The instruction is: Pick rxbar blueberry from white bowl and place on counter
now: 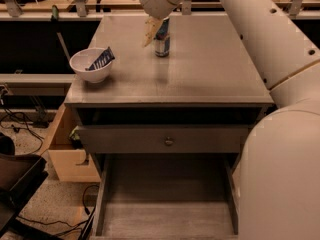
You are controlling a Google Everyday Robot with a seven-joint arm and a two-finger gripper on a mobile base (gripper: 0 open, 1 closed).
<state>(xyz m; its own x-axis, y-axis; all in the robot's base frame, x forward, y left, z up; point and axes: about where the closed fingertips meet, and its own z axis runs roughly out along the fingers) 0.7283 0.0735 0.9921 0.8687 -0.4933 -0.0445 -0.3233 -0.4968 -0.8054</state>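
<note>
The white bowl point(90, 66) stands at the left edge of the grey counter point(210, 59). The rxbar blueberry point(101, 60), in a dark blue wrapper, leans inside the bowl with one end sticking out over the right rim. My gripper point(150, 31) hangs at the end of the white arm above the back middle of the counter, just left of a drink can point(161, 38). It is to the right of the bowl and farther back, well apart from it, and holds nothing that I can see.
The arm's large white links point(280, 134) fill the right side of the view. Below the counter are a drawer with a round knob point(169, 141) and an open lower drawer point(165, 199). A wooden box point(70, 159) and cables lie on the floor at left.
</note>
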